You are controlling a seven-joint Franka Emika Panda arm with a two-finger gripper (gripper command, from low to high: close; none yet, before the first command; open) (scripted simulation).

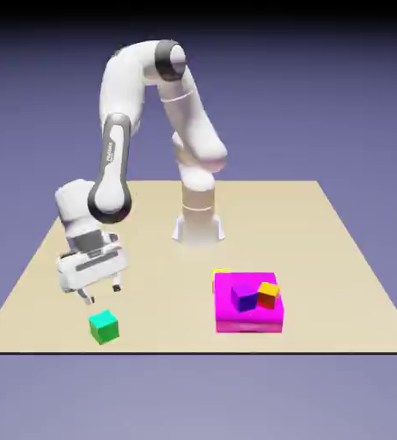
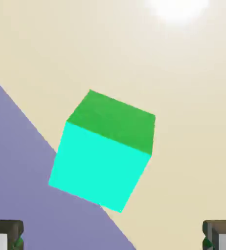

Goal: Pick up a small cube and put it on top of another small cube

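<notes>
A small bright green cube (image 1: pixel 104 326) rests on the tan table near its front edge, toward the exterior view's left. My gripper (image 1: pixel 100 294) hangs open just above and slightly behind it, not touching it. In the hand view the green cube (image 2: pixel 105 151) fills the middle of the frame, and my two grey fingertips (image 2: pixel 6 234) show far apart at the bottom corners with nothing between them. A purple cube (image 1: pixel 243 297) and an orange-and-red cube (image 1: pixel 269 295) sit side by side on a flat magenta block (image 1: pixel 248 314).
The magenta block lies toward the exterior view's right, well away from the gripper. The table's front edge (image 1: pixel 193 351) runs just in front of the green cube; in the hand view that edge (image 2: pixel 32 122) passes close beside the cube.
</notes>
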